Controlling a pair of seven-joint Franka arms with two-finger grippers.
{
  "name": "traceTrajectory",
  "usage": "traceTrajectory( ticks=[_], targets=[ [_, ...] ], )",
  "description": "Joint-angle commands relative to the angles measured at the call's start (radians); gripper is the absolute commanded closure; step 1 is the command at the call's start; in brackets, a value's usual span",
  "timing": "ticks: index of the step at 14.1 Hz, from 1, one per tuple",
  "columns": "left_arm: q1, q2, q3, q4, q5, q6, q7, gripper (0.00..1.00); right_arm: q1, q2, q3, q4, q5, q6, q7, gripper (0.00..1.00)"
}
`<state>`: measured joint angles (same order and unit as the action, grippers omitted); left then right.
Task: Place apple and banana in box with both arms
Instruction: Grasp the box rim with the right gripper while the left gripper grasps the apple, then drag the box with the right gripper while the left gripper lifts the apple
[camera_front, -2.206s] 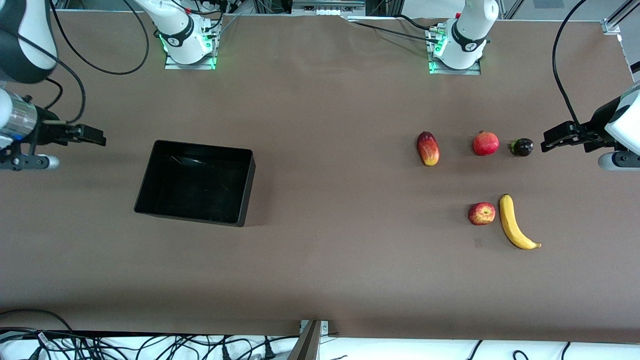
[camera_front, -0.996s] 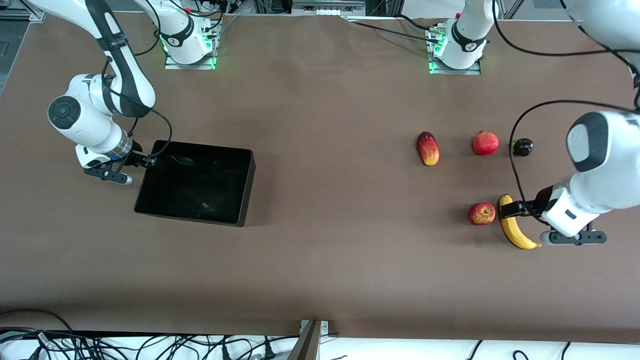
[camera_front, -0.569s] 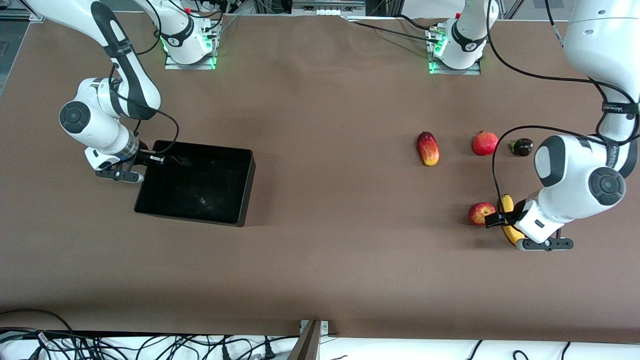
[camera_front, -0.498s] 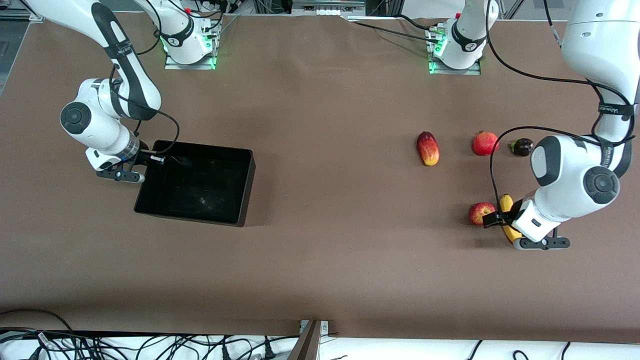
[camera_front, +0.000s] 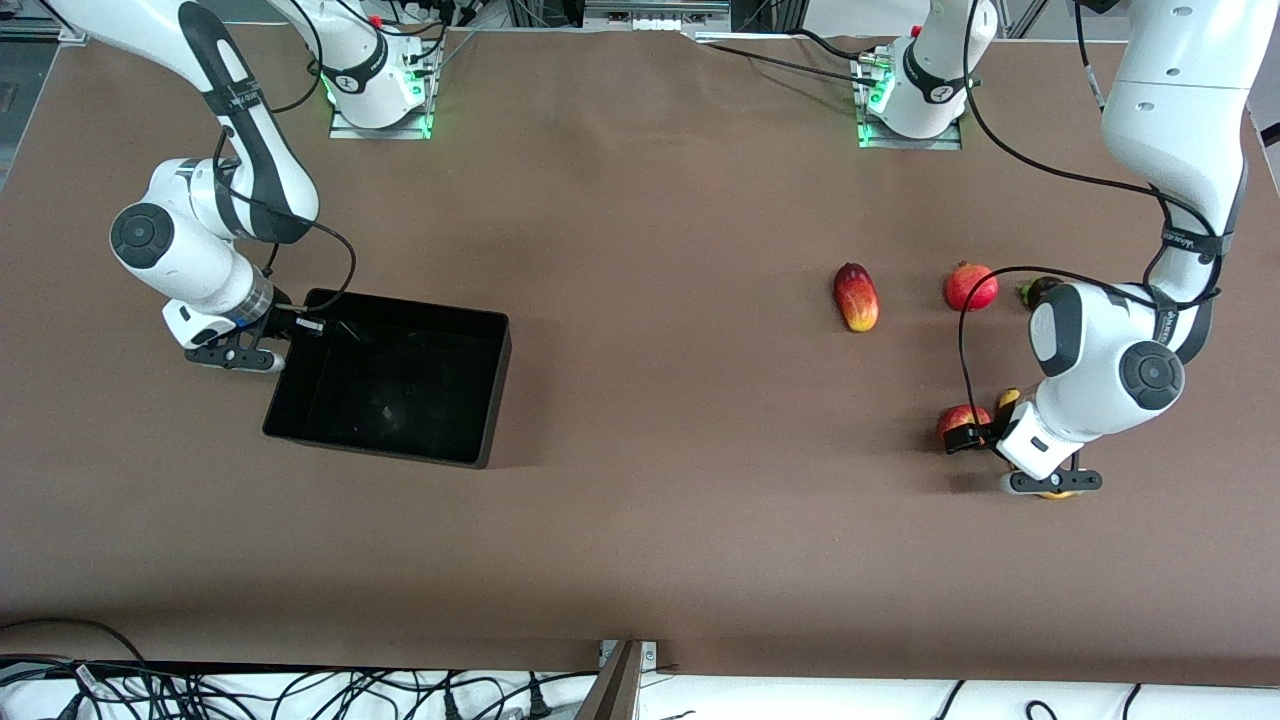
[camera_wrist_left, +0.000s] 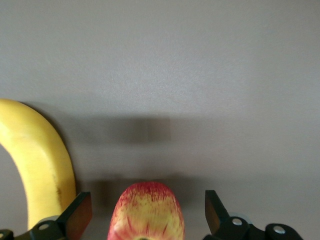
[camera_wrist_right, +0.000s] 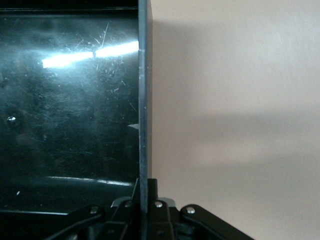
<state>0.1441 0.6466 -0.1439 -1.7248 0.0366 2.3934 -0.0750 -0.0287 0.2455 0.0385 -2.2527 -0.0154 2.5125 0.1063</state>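
Observation:
The red apple (camera_front: 960, 417) lies on the table at the left arm's end, with the yellow banana (camera_front: 1008, 398) beside it, mostly hidden under the left wrist. My left gripper (camera_front: 966, 436) is down at the apple, open, with the apple (camera_wrist_left: 146, 215) between its fingers (camera_wrist_left: 75, 217). The banana (camera_wrist_left: 40, 160) lies just outside one finger. The black box (camera_front: 495, 390) sits at the right arm's end. My right gripper (camera_front: 305, 325) is shut on the box's end wall (camera_wrist_right: 144, 100), which runs between its fingers (camera_wrist_right: 145, 195).
A red-yellow mango (camera_front: 856, 297), a red pomegranate (camera_front: 970, 287) and a dark fruit (camera_front: 1035, 288), partly hidden by the left arm, lie in a row farther from the front camera than the apple. The box holds nothing.
My left gripper has moved from over the banana to the apple and now straddles it. My right gripper has come down and closed on the box's wall, and the box has shifted slightly toward the front camera.

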Motion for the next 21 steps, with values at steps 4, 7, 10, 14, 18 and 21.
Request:
traceTrajectory(
  ticks=[4, 7, 10, 14, 18, 21],
  targets=[
    [0.005, 0.011, 0.015, -0.073, 0.020, 0.056, -0.029, 0.00, 0.100, 0.020, 0.084, 0.367, 0.005, -0.433, 0.075, 1.00],
    [0.005, 0.019, 0.015, -0.096, 0.019, 0.086, -0.058, 0.61, 0.217, 0.050, 0.086, 0.436, 0.006, -0.488, 0.154, 1.00],
    [0.005, 0.016, 0.015, -0.098, 0.020, 0.081, -0.055, 1.00, 0.353, 0.130, 0.084, 0.536, 0.038, -0.478, 0.243, 1.00],
    [-0.011, -0.059, 0.014, -0.075, 0.020, -0.053, -0.075, 1.00, 0.508, 0.311, 0.084, 0.744, 0.078, -0.465, 0.400, 1.00],
    [-0.055, -0.185, -0.015, 0.046, 0.005, -0.358, -0.178, 1.00, 0.628, 0.426, 0.080, 0.805, 0.075, -0.341, 0.489, 1.00],
    [-0.113, -0.212, -0.057, 0.129, 0.003, -0.509, -0.384, 1.00, 0.665, 0.475, 0.080, 0.803, 0.072, -0.278, 0.509, 1.00]
  ],
)
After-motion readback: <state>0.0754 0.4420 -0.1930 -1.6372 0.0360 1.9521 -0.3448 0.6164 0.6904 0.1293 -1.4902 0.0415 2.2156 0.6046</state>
